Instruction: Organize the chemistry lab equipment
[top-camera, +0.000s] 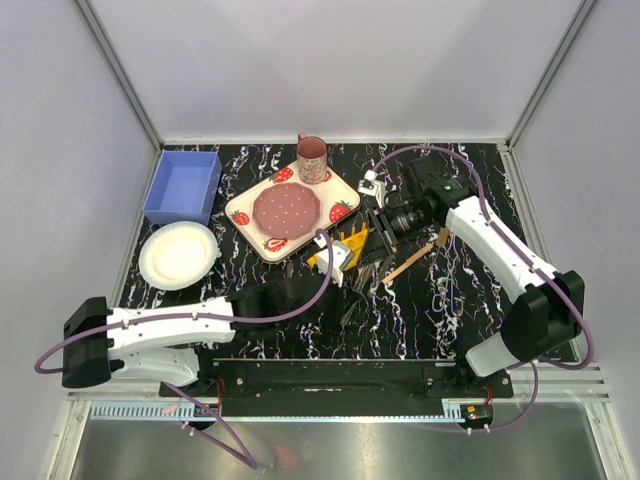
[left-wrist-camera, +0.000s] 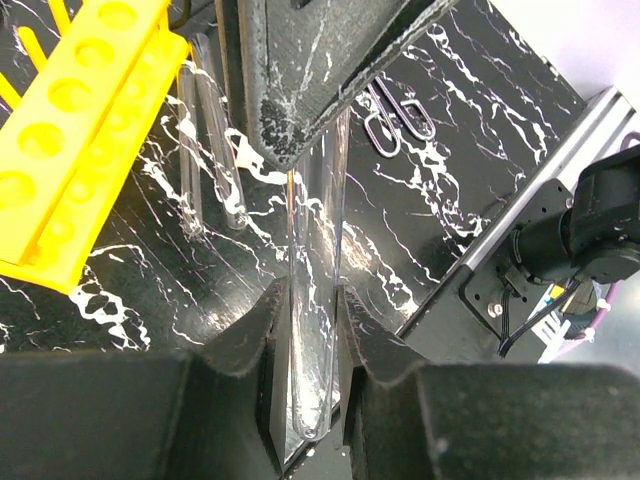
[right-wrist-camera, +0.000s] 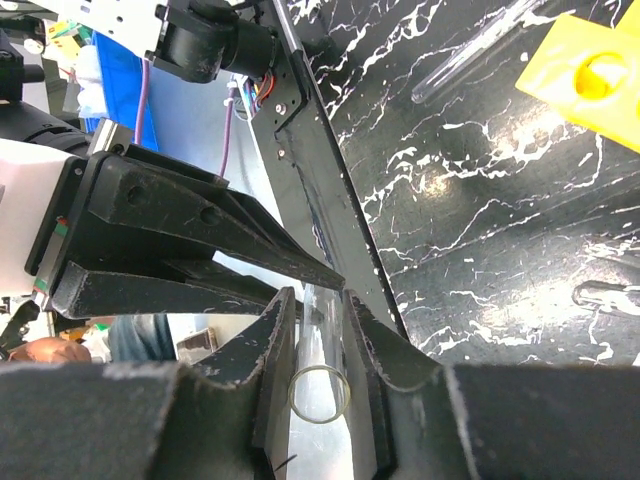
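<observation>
**Tube clamped between both pincers beside the rack**

Left pincer (left-wrist-camera: 310, 295) is closed on the rounded end of a clear tube (left-wrist-camera: 315, 240). The right pincer (right-wrist-camera: 318, 297) is closed on the same tube's open mouth, so the glass spans the two near the middle of the table (top-camera: 430, 310). It clears the marble.

Just beside it lies the yellow rack (left-wrist-camera: 75, 120). Two loose tubes (left-wrist-camera: 215, 150) lie flat along the rack's long edge, close against it. A looped metal tool (left-wrist-camera: 395, 110) lies apart from them, on the side toward the front rail. The wooden-handled brush (top-camera: 415, 260) rests slantwise under the right arm.

Bare marble shows in the front right quarter, between the brush and the rail. Behind the rack, the strawberry plate (top-camera: 290, 210) crowds in close, with the pink mug (top-camera: 311, 160) at its far corner near the back edge. The blue bin (top-camera: 183, 187) and the white paper plate (top-camera: 178, 254) take up the left edge.
</observation>
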